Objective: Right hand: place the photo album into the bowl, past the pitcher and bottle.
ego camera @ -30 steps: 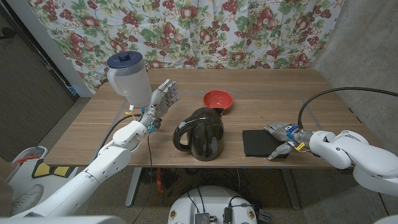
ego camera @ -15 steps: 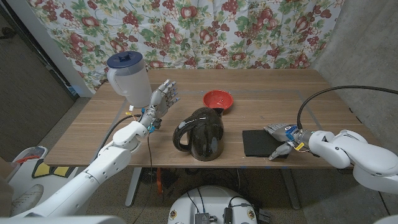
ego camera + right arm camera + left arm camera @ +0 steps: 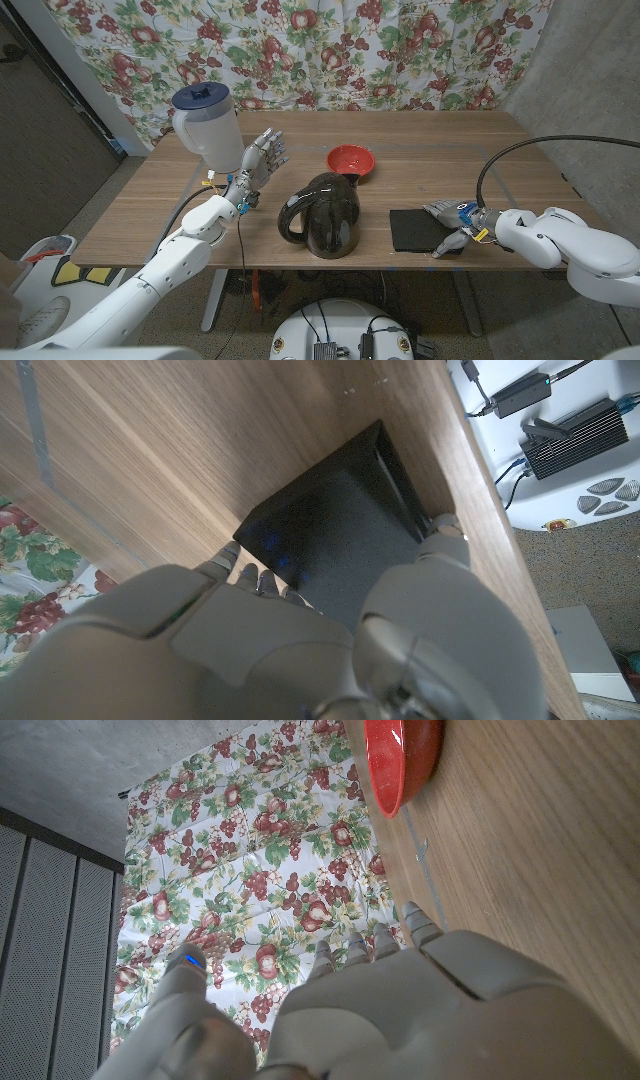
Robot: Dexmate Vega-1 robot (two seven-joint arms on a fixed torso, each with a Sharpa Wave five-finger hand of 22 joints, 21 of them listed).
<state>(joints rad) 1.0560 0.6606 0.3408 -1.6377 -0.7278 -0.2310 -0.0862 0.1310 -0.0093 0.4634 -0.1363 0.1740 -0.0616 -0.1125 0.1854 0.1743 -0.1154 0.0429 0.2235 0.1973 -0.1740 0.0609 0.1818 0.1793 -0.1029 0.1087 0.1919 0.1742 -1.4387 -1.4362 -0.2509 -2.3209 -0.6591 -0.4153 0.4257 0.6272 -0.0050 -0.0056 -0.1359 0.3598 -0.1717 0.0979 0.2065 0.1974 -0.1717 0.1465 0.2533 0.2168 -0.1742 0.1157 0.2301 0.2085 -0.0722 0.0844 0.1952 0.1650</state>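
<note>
Your right fingers (image 3: 437,211) lie at the far right part of the album (image 3: 416,228), with the thumb (image 3: 440,538) down at its near edge by the table (image 3: 420,165) rim; from the right wrist view the fingers and thumb bracket the album, but you cannot tell whether they actually pinch it or only touch it. The album is a flat, black, square slab with a matte, slightly grainy cover, and it lies flat on the wood, just ahead of your right hand (image 3: 450,222) toward the middle of the table. Beyond your fingertips, left of the album, stands the dark glossy pitcher (image 3: 322,214), and past that the red bowl (image 3: 351,159) sits farther back. Your left hand (image 3: 262,160) is raised over the table with its fingers spread and holding nothing; the white bottle (image 3: 206,121) with the blue cap stands just beside those fingers.
</note>
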